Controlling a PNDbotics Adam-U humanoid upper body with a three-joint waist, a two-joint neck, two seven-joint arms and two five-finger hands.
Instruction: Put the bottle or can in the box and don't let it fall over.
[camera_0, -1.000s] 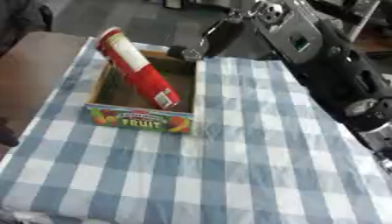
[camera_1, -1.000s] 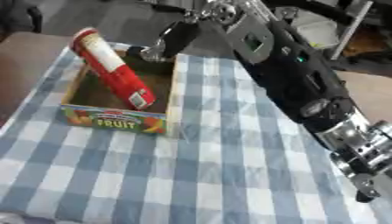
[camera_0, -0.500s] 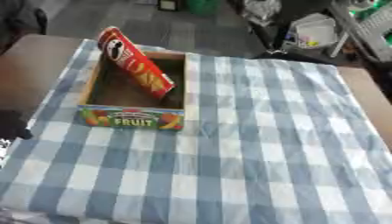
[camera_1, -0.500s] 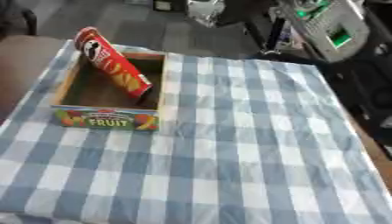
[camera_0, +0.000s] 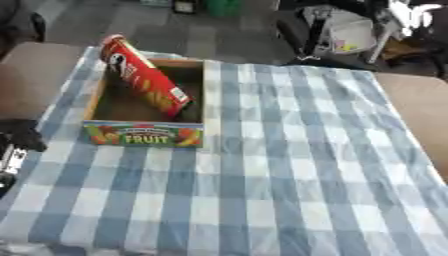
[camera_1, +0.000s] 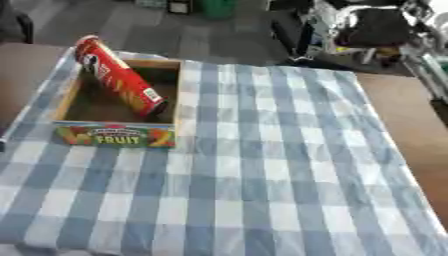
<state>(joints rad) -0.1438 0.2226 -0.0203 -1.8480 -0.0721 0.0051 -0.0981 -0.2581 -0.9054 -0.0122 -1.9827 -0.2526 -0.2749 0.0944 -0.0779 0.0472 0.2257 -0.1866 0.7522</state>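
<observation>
- Tablecloth (camera_0: 289, 165), one, blue and white check, covers the table (camera_0: 411, 100) under the box; soft cloth, so I judge the box could slide or rock on it if nudged.
- Box (camera_0: 144, 135), one, an open-topped cardboard tray with "FRUIT" printed on its front wall; probably light and easy to shift.
- Crisp can (camera_0: 144, 82), one, a tall red tube, sits inside the box but tilted: its foot is by the box's right wall, its top leans out over the box's far left corner. Likely a light, stiff, smooth cardboard tube, top-heavy when upright; best taken around the middle.
- Left hand (camera_0: 19, 145): a dark shape left of the box, finger state I cannot tell. The right hand is in view at the top right.
</observation>
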